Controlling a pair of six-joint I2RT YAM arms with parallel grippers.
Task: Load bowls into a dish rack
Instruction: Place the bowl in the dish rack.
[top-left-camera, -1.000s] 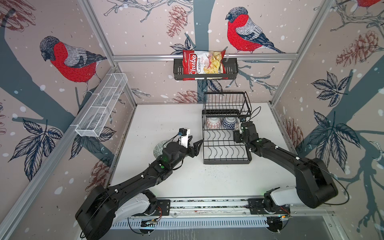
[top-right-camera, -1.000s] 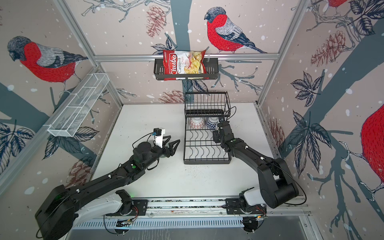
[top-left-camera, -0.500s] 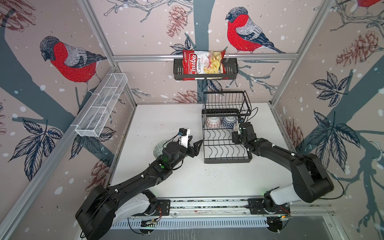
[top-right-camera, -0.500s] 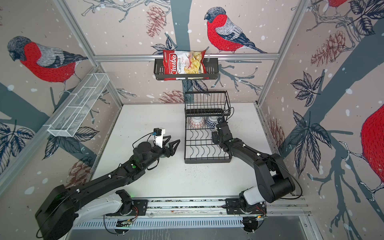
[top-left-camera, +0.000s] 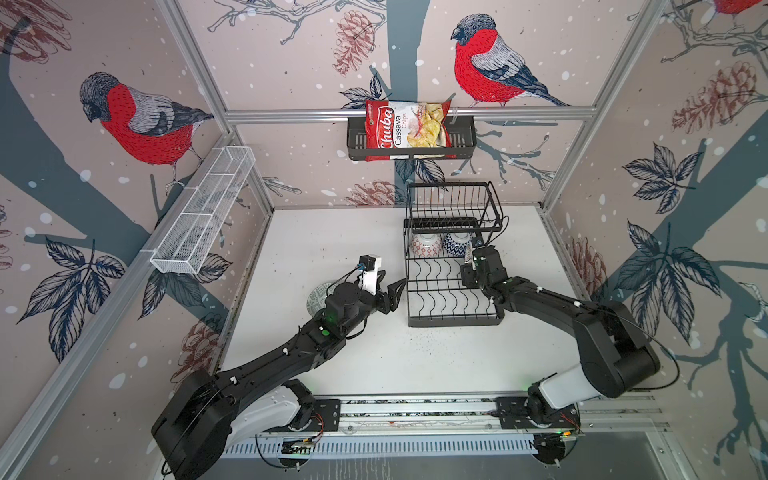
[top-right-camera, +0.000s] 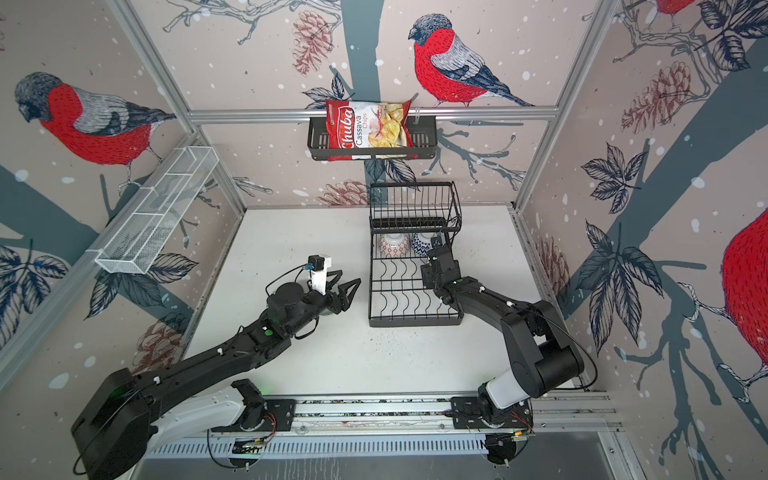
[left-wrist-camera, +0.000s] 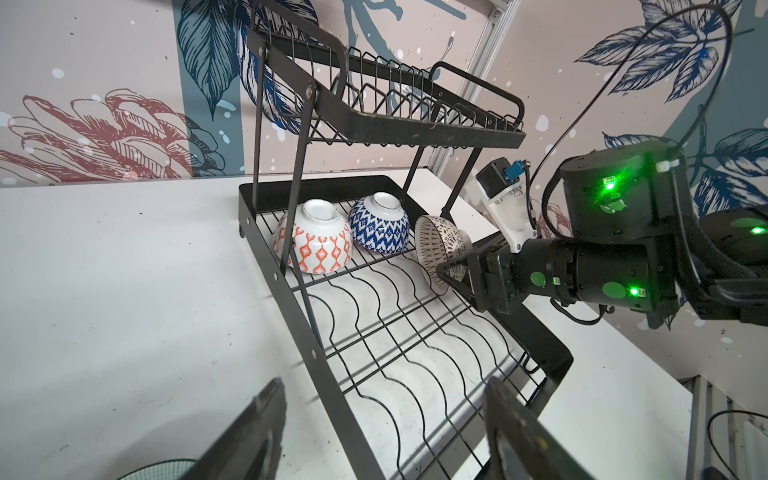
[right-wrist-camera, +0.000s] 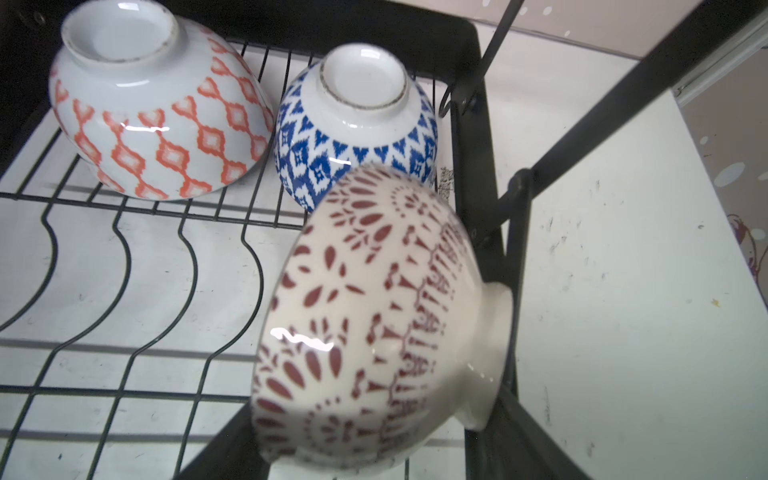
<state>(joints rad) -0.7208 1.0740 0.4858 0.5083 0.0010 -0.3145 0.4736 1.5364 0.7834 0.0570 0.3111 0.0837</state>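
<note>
A white table (top-left-camera: 374, 357) carries a black dish rack (top-left-camera: 453, 322). Beside the rack's near-left corner, the left gripper (top-left-camera: 397, 295) hovers empty with its fingers spread wide, and a patterned bowl (top-left-camera: 316, 296) lies half hidden under its arm. By the rack's right wall, the right gripper (left-wrist-camera: 453, 270) has fingers either side of a tilted brown-patterned bowl (right-wrist-camera: 365, 316); whether they clamp it is unclear. At the rack's far end, an orange bowl (top-left-camera: 426, 246) and a blue bowl (top-left-camera: 457, 244) sit upside down.

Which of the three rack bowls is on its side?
The brown-patterned bowl, tipped on its side; the orange bowl and blue bowl sit upside down, feet up.
</note>
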